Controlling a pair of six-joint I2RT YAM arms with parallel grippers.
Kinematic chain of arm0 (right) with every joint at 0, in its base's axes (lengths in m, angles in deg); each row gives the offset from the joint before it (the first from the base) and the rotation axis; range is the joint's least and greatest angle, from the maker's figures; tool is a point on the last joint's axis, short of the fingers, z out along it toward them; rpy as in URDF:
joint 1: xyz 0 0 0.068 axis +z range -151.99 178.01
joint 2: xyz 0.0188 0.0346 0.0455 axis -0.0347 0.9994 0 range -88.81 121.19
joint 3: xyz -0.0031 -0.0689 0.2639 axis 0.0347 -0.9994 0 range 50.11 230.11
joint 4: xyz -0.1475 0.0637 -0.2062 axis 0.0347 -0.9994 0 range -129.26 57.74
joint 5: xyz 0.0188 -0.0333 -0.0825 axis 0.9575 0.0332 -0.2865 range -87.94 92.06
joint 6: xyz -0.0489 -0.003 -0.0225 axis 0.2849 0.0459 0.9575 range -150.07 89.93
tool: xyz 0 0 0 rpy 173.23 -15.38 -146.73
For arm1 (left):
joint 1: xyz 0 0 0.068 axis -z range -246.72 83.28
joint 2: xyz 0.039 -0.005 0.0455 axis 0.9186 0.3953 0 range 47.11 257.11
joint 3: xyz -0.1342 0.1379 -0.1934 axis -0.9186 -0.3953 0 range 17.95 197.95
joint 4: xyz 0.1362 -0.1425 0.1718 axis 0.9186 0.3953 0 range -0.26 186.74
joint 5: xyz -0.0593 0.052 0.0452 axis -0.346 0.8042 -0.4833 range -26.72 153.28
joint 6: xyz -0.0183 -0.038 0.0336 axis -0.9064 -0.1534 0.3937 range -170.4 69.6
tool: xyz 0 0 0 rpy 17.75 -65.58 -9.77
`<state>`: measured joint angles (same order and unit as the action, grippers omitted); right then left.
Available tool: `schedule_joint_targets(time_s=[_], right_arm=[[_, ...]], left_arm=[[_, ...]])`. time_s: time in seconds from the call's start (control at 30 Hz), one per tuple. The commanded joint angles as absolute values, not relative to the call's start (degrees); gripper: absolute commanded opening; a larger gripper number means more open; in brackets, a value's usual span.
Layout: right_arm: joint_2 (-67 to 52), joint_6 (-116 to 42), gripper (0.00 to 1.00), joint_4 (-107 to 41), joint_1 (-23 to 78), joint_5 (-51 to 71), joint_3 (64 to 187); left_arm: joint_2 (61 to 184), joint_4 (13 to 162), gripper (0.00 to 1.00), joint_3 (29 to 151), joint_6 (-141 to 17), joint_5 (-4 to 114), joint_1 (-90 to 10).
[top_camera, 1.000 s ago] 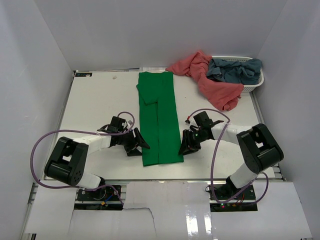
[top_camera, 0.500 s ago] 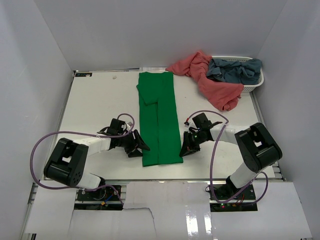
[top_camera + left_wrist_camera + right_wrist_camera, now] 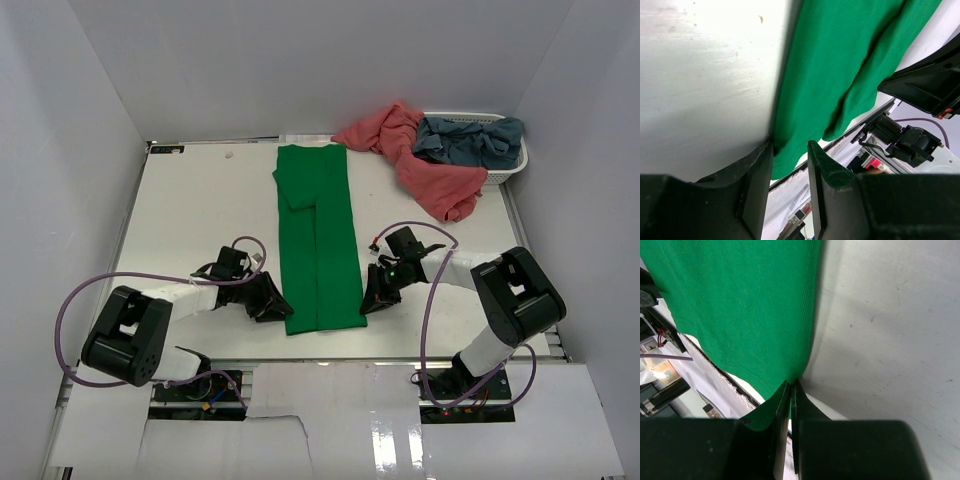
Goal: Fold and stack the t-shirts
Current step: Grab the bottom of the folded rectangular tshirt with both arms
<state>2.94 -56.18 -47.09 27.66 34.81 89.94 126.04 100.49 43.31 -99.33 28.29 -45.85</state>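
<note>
Green t-shirt (image 3: 318,240) (folded lengthwise) in right end effector (image 3: 790,388).

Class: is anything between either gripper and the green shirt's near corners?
Nothing visible. The right gripper is shut on the green shirt, near right corner; the left gripper, open, straddles the other.

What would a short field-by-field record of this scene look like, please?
green shirt: folded into a long strip, flat on the table
pink shirt: crumpled at the far right, against the basket
blue shirt: crumpled in the basket
left pincer: jaws apart, astride the green shirt's near left corner
right pincer: shut on the green shirt's near right corner
stack: none yet
</note>
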Motion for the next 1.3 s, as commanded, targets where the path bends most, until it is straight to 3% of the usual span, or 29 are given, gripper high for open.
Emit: schedule_joint_targets(time_s=[0.0, 0.27, 0.47, 0.6, 0.93, 1.27], right_arm=[[1.63, -55.21, 0.08, -47.91, 27.90, 34.23, 89.39], [1.02, -55.29, 0.08, -48.00, 28.07, 34.49, 88.52], [-0.03, -54.59, 0.34, -50.54, 28.51, 32.83, 88.25], [-2.23, -54.59, 0.38, -51.42, 28.51, 31.86, 86.59], [-6.80, -56.00, 0.38, -51.42, 28.60, 31.42, 82.10], [-3.56, -57.40, 0.37, -47.74, 29.91, 33.44, 81.66]], left_arm=[[126.47, 104.33, 0.45, 41.15, -97.42, 33.04, -45.45], [128.14, 103.63, 0.38, 41.33, -96.89, 31.99, -45.45], [127.97, 104.86, 0.48, 40.10, -96.54, 30.84, -45.45], [124.81, 105.91, 0.52, 38.96, -97.94, 30.85, -44.75], [121.73, 107.06, 0.54, 37.29, -101.11, 30.93, -42.28], [121.99, 106.18, 0.54, 36.14, -101.99, 31.72, -41.32]])
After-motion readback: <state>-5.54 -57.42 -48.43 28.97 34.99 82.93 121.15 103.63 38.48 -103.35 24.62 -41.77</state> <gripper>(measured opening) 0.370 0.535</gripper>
